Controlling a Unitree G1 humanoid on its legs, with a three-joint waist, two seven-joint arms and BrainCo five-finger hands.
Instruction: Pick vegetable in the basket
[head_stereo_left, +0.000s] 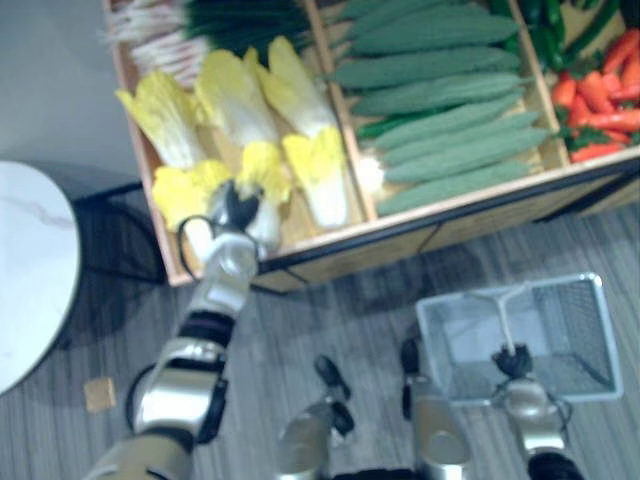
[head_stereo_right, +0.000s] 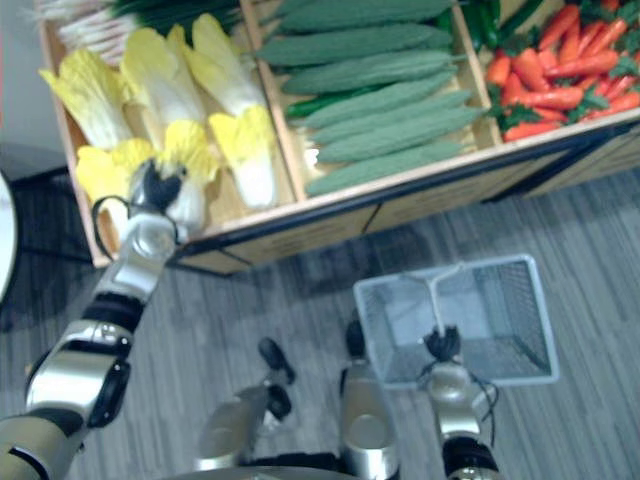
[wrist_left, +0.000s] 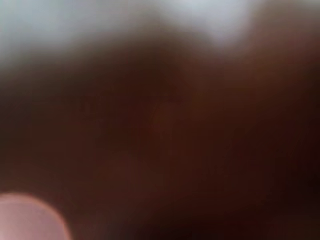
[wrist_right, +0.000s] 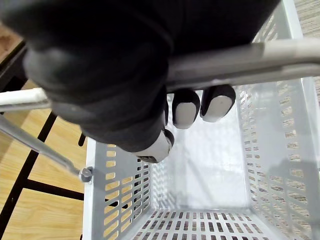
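Left hand (head_stereo_left: 236, 208) is noted reaching into the leftmost compartment of the wooden display stand (head_stereo_left: 420, 228), set over the front row of cabbages. The nearest cabbage (head_stereo_left: 264, 168) lies directly under and just beyond the dark fingertips. Contact cannot be confirmed. Its long axis runs roughly front to back in the compartment, with the pale base toward the front rim and the yellow leaves away from the robot. A grasp across that axis is judged to be what the next move calls for.

The left fingers are about half spread. From the head views they are seen as a dark clump, and the left wrist view gives a dark blur.

Right hand (wrist_right: 107, 85) is wrapped round the handle (wrist_right: 250, 60) of the white mesh basket (head_stereo_left: 592, 335), with the fingers curled under the bar. The basket is held low on the robot's right, well apart from the cabbages, and its floor is seen bare. The left arm is plainly the nearer to the vegetable.

Long green gourds (head_stereo_left: 440, 130) are recorded in the next compartment. The red vegetables (head_stereo_left: 600, 100) beyond are cut off at the frame edge.
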